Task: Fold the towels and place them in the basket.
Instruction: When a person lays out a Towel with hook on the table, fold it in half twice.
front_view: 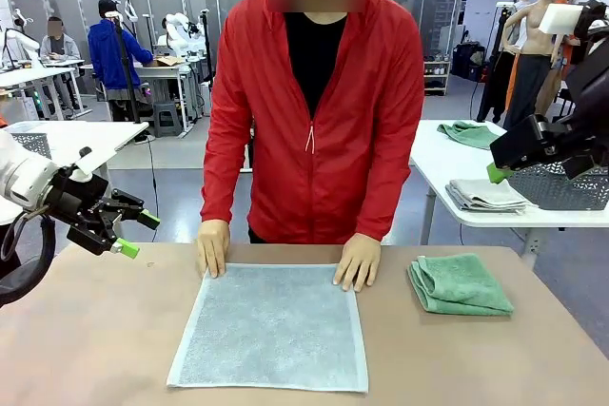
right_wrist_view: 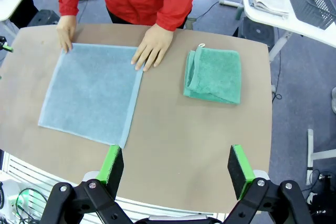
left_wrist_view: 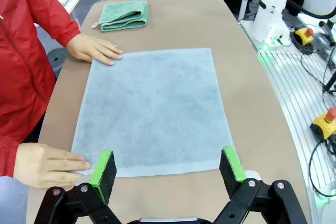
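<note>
front: left gripper [front_view: 138,235] hovering by the table's [front_view: 95,349] left edge, jaws apart; dark grey mesh basket [front_view: 571,189] sitting on white table [front_view: 447,154] behind
left wrist: person's hands [left_wrist_view: 94,48] pressing two corners of flat pale blue-grey terry towel [left_wrist_view: 152,108]
right wrist: right gripper [right_wrist_view: 174,163] hanging high, jaws apart; folded mint green terry towel [right_wrist_view: 212,74] lying near the flat one

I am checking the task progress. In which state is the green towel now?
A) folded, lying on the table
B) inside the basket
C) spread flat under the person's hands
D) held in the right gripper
A: the green towel lies folded on the table, beside the flat blue-grey towel.
</note>
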Controlling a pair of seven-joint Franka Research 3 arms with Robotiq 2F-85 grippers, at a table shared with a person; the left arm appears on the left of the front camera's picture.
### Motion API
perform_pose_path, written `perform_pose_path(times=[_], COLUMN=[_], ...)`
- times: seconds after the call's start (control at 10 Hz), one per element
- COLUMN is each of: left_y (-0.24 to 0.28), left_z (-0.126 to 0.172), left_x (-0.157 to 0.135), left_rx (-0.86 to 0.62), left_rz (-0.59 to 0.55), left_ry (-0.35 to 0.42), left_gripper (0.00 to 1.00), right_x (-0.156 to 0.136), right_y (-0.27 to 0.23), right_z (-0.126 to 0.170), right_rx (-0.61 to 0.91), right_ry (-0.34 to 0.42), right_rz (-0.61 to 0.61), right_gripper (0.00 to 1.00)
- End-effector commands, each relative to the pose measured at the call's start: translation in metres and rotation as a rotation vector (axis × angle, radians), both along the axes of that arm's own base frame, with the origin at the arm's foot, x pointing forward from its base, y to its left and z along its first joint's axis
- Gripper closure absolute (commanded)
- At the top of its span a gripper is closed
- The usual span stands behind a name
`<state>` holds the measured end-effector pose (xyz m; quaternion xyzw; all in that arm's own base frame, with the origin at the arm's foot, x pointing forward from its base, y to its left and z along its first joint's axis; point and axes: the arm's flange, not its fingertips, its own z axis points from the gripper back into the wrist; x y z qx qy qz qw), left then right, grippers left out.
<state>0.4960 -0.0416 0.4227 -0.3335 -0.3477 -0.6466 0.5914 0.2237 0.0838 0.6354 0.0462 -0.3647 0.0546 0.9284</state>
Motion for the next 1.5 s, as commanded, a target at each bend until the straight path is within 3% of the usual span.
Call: perform_pose_path(times=[0.0,1.4], left_y=[0.0004,0.0004], left_z=[0.0001,0.0001], left_x=[-0.0002,-0.0002], left_rx=[0.009,0.009], left_rz=[0.000,0.000], left_ry=[-0.001,-0.001], left_gripper=[0.00,0.00], right_x=[0.0009,0.0009], right_y=[-0.0007,-0.0007], right_z=[0.0002,0.0002], right_rx=[-0.002,-0.002], right_ry=[-0.005,-0.005], right_rz=[-0.008,-0.008], right_gripper=[0.00,0.00])
